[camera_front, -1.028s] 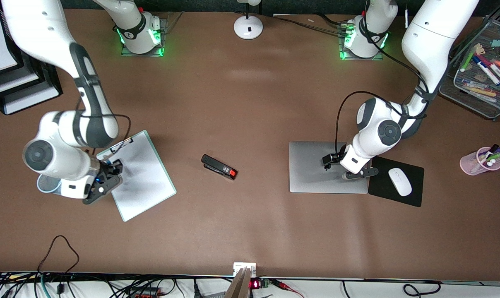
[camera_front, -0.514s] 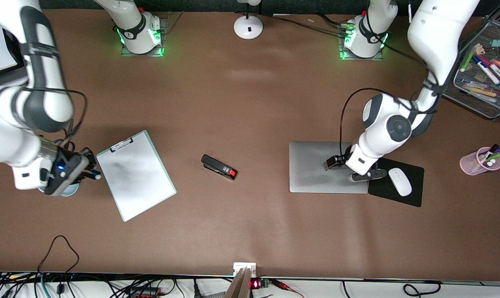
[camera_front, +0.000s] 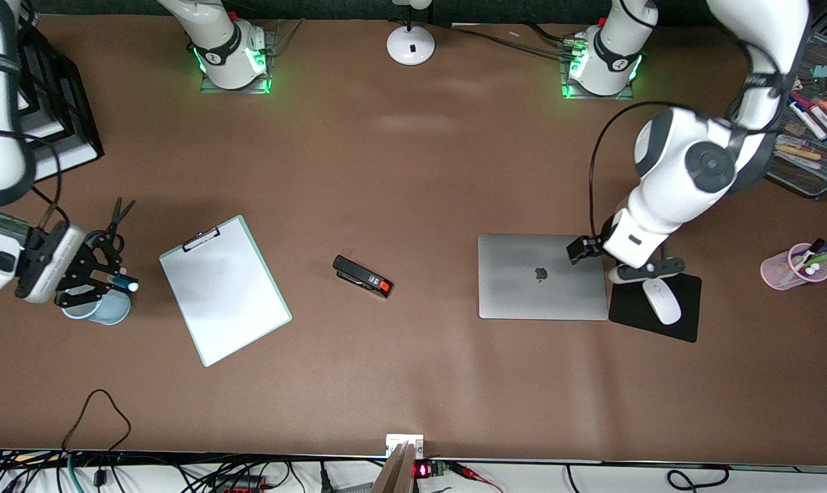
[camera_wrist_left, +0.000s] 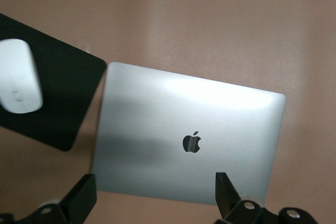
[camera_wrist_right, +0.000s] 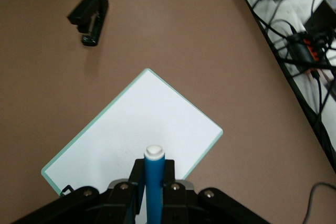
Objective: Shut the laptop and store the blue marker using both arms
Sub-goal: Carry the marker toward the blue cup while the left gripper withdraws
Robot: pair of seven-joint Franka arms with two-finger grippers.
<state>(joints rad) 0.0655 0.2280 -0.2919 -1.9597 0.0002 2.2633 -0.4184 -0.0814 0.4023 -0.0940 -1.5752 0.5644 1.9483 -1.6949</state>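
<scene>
The laptop point(camera_front: 516, 294) lies closed on the table, its silver lid and black apple logo up; it also fills the left wrist view point(camera_wrist_left: 157, 124). My left gripper point(camera_front: 643, 270) is open and empty, up over the laptop's edge beside the mouse pad; its fingertips point(camera_wrist_left: 80, 201) stand wide apart. My right gripper point(camera_front: 102, 281) is shut on the blue marker point(camera_front: 117, 280) and holds it over a light-blue cup point(camera_front: 109, 311) at the right arm's end of the table. The marker's white end point(camera_wrist_right: 154, 152) points out past the fingers.
A white clipboard point(camera_front: 223, 287) lies beside the cup and a black stapler point(camera_front: 363, 276) mid-table. A white mouse point(camera_front: 661, 300) sits on a black mouse pad point(camera_front: 687, 322). Black scissors point(camera_front: 117, 213), black paper trays point(camera_front: 64, 103), a pink pen cup point(camera_front: 793, 267), a wire tray point(camera_front: 797, 161).
My right gripper carried the blue marker off the clipboard to over the light-blue cup. My left gripper rose off the closed lid and moved toward the mouse pad.
</scene>
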